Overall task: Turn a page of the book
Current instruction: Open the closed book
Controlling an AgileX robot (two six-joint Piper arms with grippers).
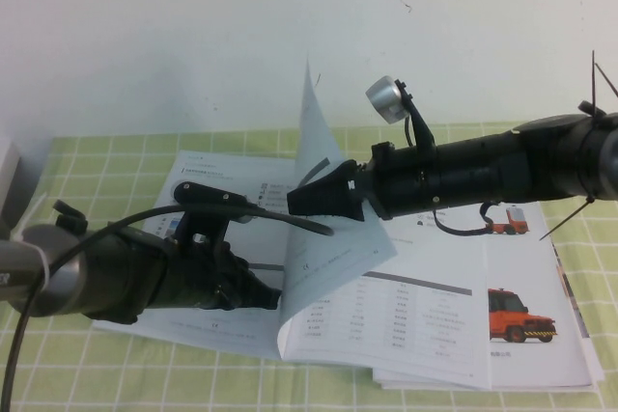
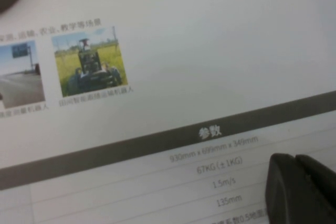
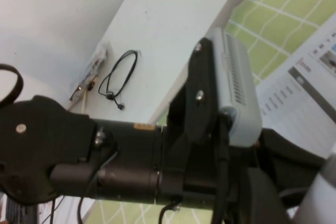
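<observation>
The risk starts on the left. The left gripper lies low over the book's left leaf, and its wrist view shows its dark fingertips drawn together, empty, right at the printed table. If it lingers there, the falling sheet will likely land on the arm instead of lying flat — and if it lifts off carelessly, the soft catalogue may slide on the green checked cloth.

In the middle, the page stands nearly upright above the spine, curling, its lower part draped toward the right-hand leaf. I judge it about halfway over, so it could still flop back to the right. Glossy paper this thin slips easily and creases if dragged.

The right gripper reaches in from the right and meets the lifted page at mid-height; the sheet appears to sit at its tip. Whether its fingers are pinching the paper or merely pushing it I cannot tell — its wrist view shows the other arm's body, the cloth and part of the catalogue, but not the fingertips. Further right, the leaf with the orange vehicles lies flat.
</observation>
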